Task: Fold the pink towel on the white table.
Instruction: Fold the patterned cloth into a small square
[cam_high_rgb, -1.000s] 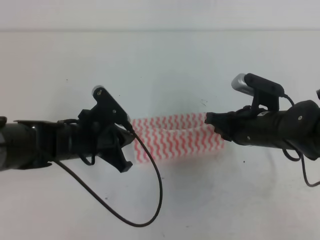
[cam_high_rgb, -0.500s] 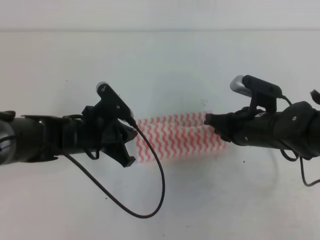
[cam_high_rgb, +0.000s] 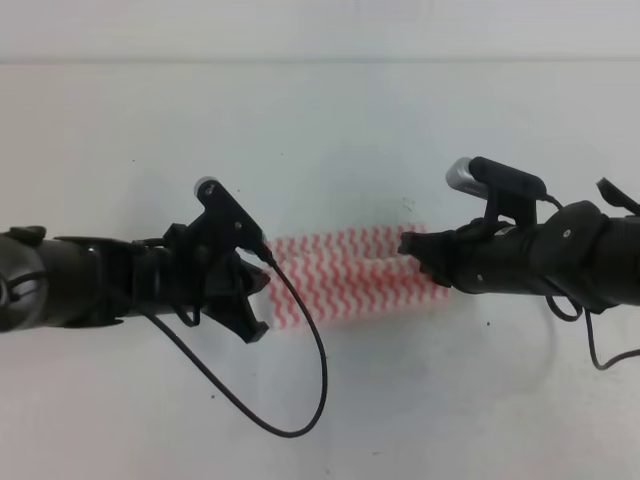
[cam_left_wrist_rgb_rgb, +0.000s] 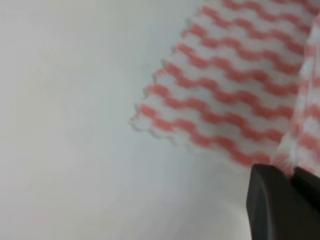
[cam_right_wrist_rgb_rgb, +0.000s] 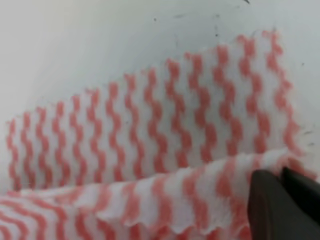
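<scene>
The white table (cam_high_rgb: 320, 110), a plain flat surface marked with a few small dark specks, carries the pink towel (cam_high_rgb: 345, 275), whose pink-and-white wavy stripes lie near its middle with one layer doubled over another.

The pink towel (cam_high_rgb: 345, 275) lies on the desk (cam_high_rgb: 320, 130), near its middle, stretched sideways between the two arms. The left gripper (cam_high_rgb: 258, 285) sits at the towel's left end, its arm running off to the left of the towel. The right gripper (cam_high_rgb: 412, 248) sits at the towel's right end, its arm running off to the right. In both wrist views a raised layer of the towel sits at the jaws, above the layer flat on the desk. A cable (cam_high_rgb: 290, 400) loops in front of the towel.
</scene>
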